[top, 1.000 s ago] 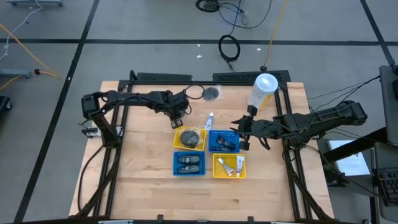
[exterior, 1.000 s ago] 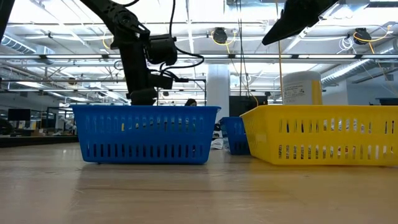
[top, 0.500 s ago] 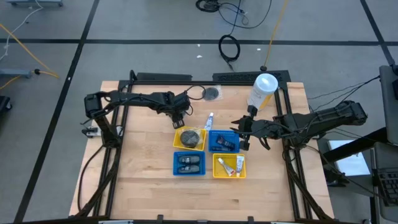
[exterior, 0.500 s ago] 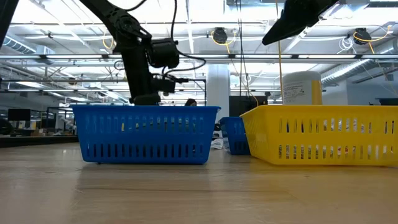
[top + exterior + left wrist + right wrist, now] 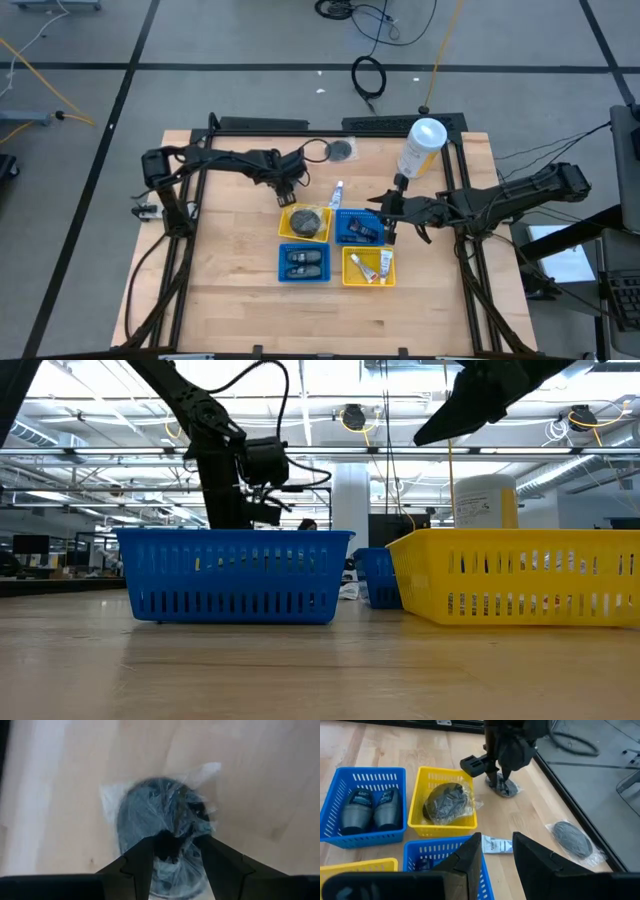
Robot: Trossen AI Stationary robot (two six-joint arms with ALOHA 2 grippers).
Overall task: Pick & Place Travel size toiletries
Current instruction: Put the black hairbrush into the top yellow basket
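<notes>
**Left gripper at a wrapped grey packet on the table**

The left gripper (image 5: 287, 187) hangs over the bare wood just behind the yellow tray (image 5: 304, 222) that holds a grey packet. Under it lies another round grey packet (image 5: 162, 832) in clear wrap. In the left wrist view the two dark fingers (image 5: 137, 865) stand a little apart with the packet's near edge and a dark fold of its wrap between them; whether they pinch it or only straddle it cannot be told. The right wrist view shows that packet (image 5: 503, 786) resting on the table below the left gripper.

A third grey packet (image 5: 341, 150) lies apart near the table's far edge. A white tube (image 5: 338, 190) lies on the wood between the left gripper and the blue tray (image 5: 358, 228).

The right gripper (image 5: 388, 212) hovers beside the blue tray, its fingers (image 5: 467, 860) a little apart with nothing between them. Two dark bottles (image 5: 304, 262) lie in the near blue tray, and tubes (image 5: 370, 266) in the near yellow tray. A tall white canister (image 5: 421, 146) stands behind the right arm.
</notes>
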